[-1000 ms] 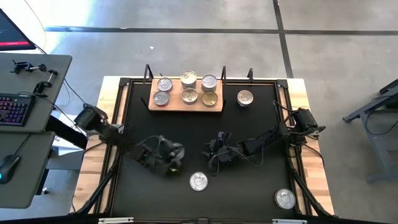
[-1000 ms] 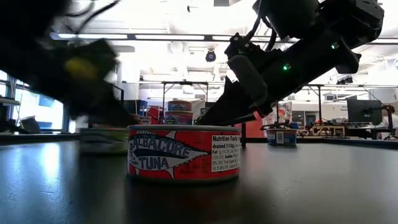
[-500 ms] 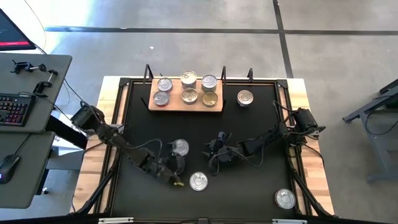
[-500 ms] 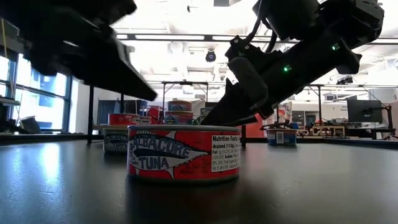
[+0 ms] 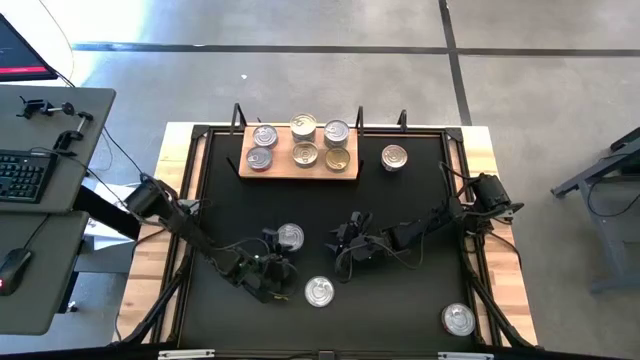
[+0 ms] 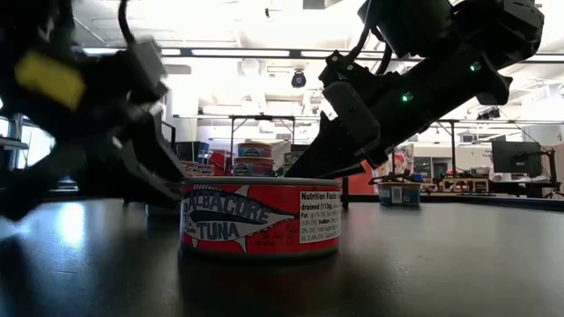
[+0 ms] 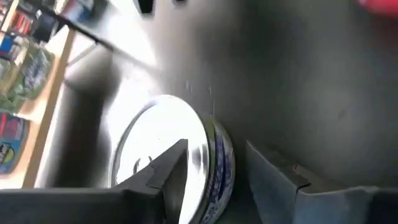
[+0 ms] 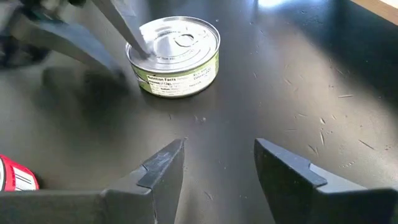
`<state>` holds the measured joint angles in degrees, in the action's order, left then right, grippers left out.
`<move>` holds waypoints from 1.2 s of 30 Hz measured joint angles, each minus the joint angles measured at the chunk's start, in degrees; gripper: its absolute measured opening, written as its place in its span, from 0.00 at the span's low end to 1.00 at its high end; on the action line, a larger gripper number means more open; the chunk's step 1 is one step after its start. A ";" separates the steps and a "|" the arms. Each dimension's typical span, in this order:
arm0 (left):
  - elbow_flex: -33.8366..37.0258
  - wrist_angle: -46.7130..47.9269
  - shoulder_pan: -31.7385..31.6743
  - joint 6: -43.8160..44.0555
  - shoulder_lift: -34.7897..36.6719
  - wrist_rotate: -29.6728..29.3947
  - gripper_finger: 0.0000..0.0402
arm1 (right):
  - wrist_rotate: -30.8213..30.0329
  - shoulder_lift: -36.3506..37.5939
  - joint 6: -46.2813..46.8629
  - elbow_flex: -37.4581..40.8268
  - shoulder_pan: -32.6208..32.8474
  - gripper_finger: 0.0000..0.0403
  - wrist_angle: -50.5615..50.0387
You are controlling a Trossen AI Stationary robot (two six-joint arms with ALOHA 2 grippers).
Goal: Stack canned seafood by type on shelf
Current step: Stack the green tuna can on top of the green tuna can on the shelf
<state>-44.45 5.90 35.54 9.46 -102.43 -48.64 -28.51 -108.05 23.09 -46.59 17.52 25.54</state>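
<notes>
The shelf (image 5: pixel 284 173), a light wooden board at the table's far side, bears several tins. One loose tin (image 5: pixel 394 157) stands on the table right of it. Mid-table stands a silver-topped, green-sided tin (image 5: pixel 290 237) (image 8: pixel 177 56) on its base. My left gripper (image 5: pixel 277 258) (image 7: pixel 216 147) is open at this tin, from its near left side. A red-sided tuna tin (image 5: pixel 319 291) (image 6: pixel 260 218) stands nearer the front, and another silver tin (image 5: pixel 458 319) at the near right. My right gripper (image 5: pixel 345 240) (image 8: pixel 219 144) is open just right of the green-sided tin, with nothing between its fingers. My left gripper has one finger (image 7: pixel 165 174) over the tin's lid (image 7: pixel 149 149) and the other (image 7: pixel 273 180) beside its wall, slanting down from the near left. Whether either finger touches the tin, I cannot tell. The tin stands flat on the table.
Clamps and cables run along the black table's edges. A desk with a keyboard (image 5: pixel 25 178) stands off the left side. Open black tabletop lies between the shelf and the two grippers.
My left gripper has rolled about its own line. It drew off toward the near edge, then came back toward the green-sided tin and sank beside it. The tin, covered by the gripper a second ago, now shows standing on the table.
</notes>
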 joint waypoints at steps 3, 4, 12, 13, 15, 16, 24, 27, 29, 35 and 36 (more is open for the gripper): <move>-0.27 -0.72 -0.66 0.04 -2.58 -1.07 0.31 | 0.00 0.00 -0.02 0.00 0.00 0.47 0.00; -0.39 -0.78 -0.80 0.10 -3.38 -1.28 0.28 | 0.00 0.00 0.00 0.00 0.00 0.47 0.00; -2.91 -0.10 -1.15 1.75 -3.15 -1.25 0.03 | 3.85 0.00 -9.11 0.00 1.42 0.47 5.50; -3.08 0.06 -1.17 2.15 -2.79 -0.93 0.03 | 5.55 0.00 -11.86 -0.08 1.72 0.47 6.71; -3.52 0.42 -1.21 3.38 -1.94 0.21 0.02 | 8.40 0.00 -17.66 -0.86 2.30 0.47 7.97; -3.69 0.34 -1.23 4.10 -1.53 0.74 0.01 | 9.19 0.00 -21.12 -1.37 2.54 0.47 8.12; -3.93 -1.05 -3.35 10.01 2.94 0.52 0.00 | 6.32 0.00 -46.28 -4.37 2.79 0.47 6.56; -3.93 -2.63 -4.97 10.44 4.03 4.37 0.00 | 4.65 0.00 -50.35 -5.58 2.28 0.50 5.39; -3.93 -4.11 -6.16 10.35 4.13 6.59 0.00 | 4.98 0.00 -53.39 -6.29 1.90 0.54 3.43; -3.93 -8.15 -8.87 7.26 4.15 8.04 0.00 | 6.16 0.00 -60.78 -7.06 1.42 0.65 0.27; -3.93 -9.11 -9.12 6.64 4.15 8.17 0.00 | 5.40 0.00 -61.79 -7.06 1.38 0.65 0.35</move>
<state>-48.38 -3.20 26.41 16.09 -98.28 -40.47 -23.11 -108.05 -38.70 -53.65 18.90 25.89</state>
